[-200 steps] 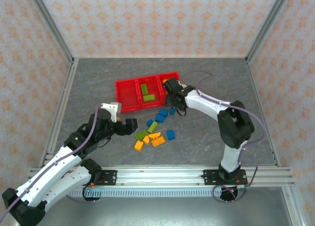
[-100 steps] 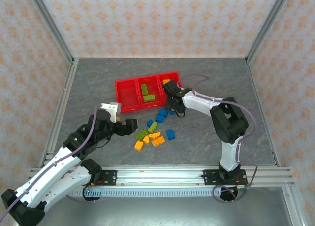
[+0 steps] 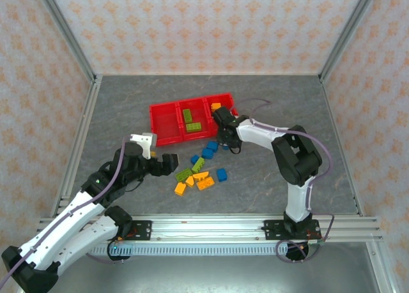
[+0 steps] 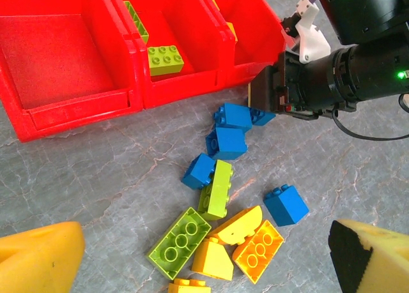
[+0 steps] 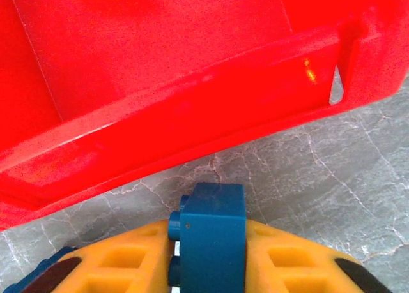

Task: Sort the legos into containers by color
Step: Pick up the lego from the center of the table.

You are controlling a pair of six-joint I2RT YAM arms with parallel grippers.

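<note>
- Just before the bins (image 4: pixel 83 108), the right gripper (image 3: pixel 223 140) is clamped on a blue brick (image 5: pixel 213 239).
- Left gripper (image 3: pixel 158 154) hangs wide apart above the loose pile (image 4: pixel 217 226).
- Two greens (image 4: pixel 165 59) and two oranges (image 4: pixel 231 31) are binned. No blue is yet, and most bricks are left.

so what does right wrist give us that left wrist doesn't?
Right wrist: a blue studded plastic brick pinched between the yellow pads of the right gripper, close up. Left wrist: the loose pile of blue, green and orange bricks, plus lime green bricks in the middle bin. Both: the red plastic bin tray and grey marbled tabletop.
</note>
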